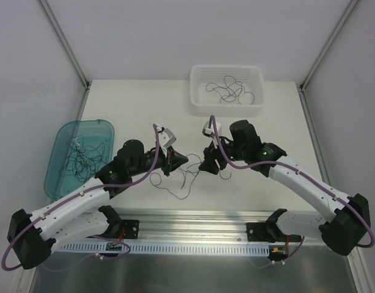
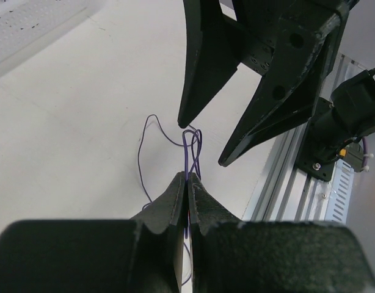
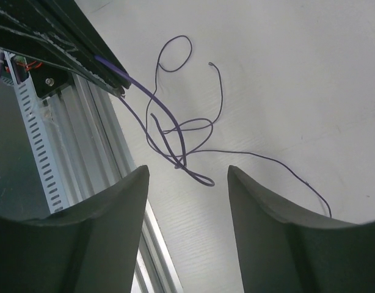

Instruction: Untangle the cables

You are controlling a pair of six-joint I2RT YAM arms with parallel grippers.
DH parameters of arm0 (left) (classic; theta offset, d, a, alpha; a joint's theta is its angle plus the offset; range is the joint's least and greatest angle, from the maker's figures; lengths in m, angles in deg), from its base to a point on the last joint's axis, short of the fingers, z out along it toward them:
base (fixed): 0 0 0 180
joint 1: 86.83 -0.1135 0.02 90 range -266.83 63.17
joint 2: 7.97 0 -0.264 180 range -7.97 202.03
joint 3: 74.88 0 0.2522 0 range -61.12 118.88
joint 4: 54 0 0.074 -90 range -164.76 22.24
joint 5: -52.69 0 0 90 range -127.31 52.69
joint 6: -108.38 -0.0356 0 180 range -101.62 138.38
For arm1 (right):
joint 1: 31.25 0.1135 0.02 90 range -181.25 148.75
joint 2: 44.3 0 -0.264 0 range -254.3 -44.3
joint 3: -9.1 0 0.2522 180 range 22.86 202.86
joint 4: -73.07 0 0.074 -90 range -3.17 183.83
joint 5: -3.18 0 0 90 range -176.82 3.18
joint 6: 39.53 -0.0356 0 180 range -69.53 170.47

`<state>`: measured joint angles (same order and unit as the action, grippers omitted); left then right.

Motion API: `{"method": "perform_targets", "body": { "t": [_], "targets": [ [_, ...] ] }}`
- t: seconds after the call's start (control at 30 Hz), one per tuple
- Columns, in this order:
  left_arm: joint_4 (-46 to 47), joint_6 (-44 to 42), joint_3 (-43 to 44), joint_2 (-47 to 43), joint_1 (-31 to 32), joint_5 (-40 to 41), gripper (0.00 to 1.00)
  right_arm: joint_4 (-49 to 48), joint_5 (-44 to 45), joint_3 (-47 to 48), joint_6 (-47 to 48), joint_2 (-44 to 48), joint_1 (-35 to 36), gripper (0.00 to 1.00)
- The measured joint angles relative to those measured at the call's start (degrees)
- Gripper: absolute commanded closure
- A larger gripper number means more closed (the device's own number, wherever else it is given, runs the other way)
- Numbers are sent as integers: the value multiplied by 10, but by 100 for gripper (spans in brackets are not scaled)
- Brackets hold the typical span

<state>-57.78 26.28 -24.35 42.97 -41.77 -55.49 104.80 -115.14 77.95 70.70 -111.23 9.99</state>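
Observation:
A few thin purple cables [image 1: 189,178] lie looped and crossed on the white table between my two grippers. My left gripper [image 2: 186,177] is shut on a purple strand [image 2: 189,146] that runs out from its tips. In the top view the left gripper [image 1: 177,162] sits just left of the loops. My right gripper [image 3: 187,172] is open and empty, its jaws on either side of the knotted crossing [image 3: 181,162] and well above it. In the top view the right gripper [image 1: 207,165] faces the left one, close to it. The right gripper's fingers [image 2: 200,91] show spread apart in the left wrist view.
A white basket [image 1: 227,68] at the back holds several loose dark wires [image 1: 230,91]. A teal bin [image 1: 83,123] at the left holds a tangle of wires [image 1: 83,155]. An aluminium rail [image 1: 193,235] runs along the table's near edge.

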Motion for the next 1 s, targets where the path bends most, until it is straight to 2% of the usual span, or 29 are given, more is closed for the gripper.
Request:
{"method": "perform_targets", "body": {
  "t": [0.2, 0.27, 0.53, 0.9, 1.0],
  "targets": [
    [0, -1, 2, -5, 0, -3, 100, 12, -18, 0, 14, -9, 0, 56],
    [-1, -1, 2, -9, 0, -3, 100, 14, -23, 0, 17, -12, 0, 69],
    [-5, -10, 2, -18, 0, 8, 100, 20, -36, 0, 23, -14, -5, 99],
    [-16, -10, -21, -33, -7, 111, 100, 19, -89, 0, 9, 52, -55, 99],
    [-16, -5, -33, -23, -22, 116, 100, 12, -107, 0, -6, 75, -62, 99]
  ]
}}
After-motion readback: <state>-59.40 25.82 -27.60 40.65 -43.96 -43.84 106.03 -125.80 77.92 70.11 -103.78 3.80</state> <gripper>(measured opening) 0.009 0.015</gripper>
